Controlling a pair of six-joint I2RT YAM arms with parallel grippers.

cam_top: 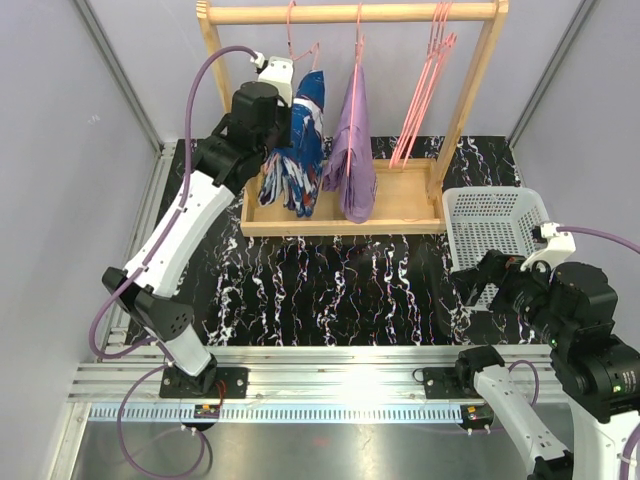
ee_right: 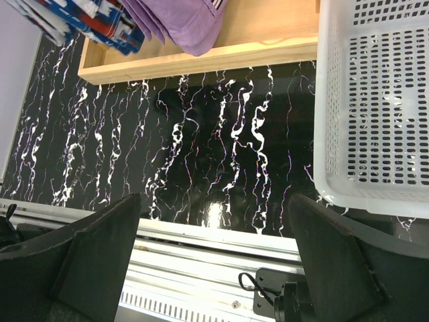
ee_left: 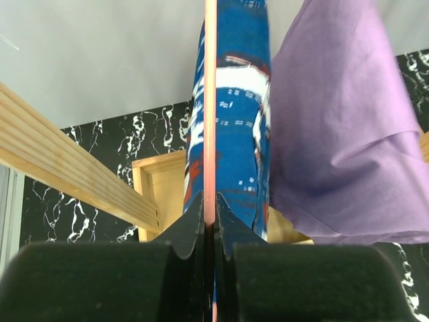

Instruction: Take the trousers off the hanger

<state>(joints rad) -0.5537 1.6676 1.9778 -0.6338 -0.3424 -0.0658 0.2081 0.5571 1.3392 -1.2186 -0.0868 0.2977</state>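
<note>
**Top view.** 1 wooden rack (cam_top: 350, 13). 2 pairs hang from it side by side: blue patterned trousers (cam_top: 305, 140) on the left and lilac trousers (cam_top: 353, 150) touching them on the right. The lower ends of both hang over the rack's base tray (cam_top: 400, 222). Spare hangers (cam_top: 425, 90) hang bare further right. 1 white basket (cam_top: 495, 225) stands just beside the rack. The left arm (cam_top: 185, 215) is raised to the blue pair.

**Left wrist view.** The left gripper (ee_left: 210, 225) is pinched together on the thin wire of the pink hanger (ee_left: 210, 100), which runs up in front of the blue cloth. No cloth appears to be caught.

**Right wrist view.** The right gripper (ee_right: 214, 261) is spread wide and holds nothing. It sits high over the marbled tabletop (ee_right: 201, 134), well apart from the rack.

**Risks.**
1. The hold is on wire, not fabric, so a pull may lift the hanger and the blue pair off together.
2. The thin wire could slip through the pads.
3. A swinging hanger may snag the lilac pair and drag it along.
</note>
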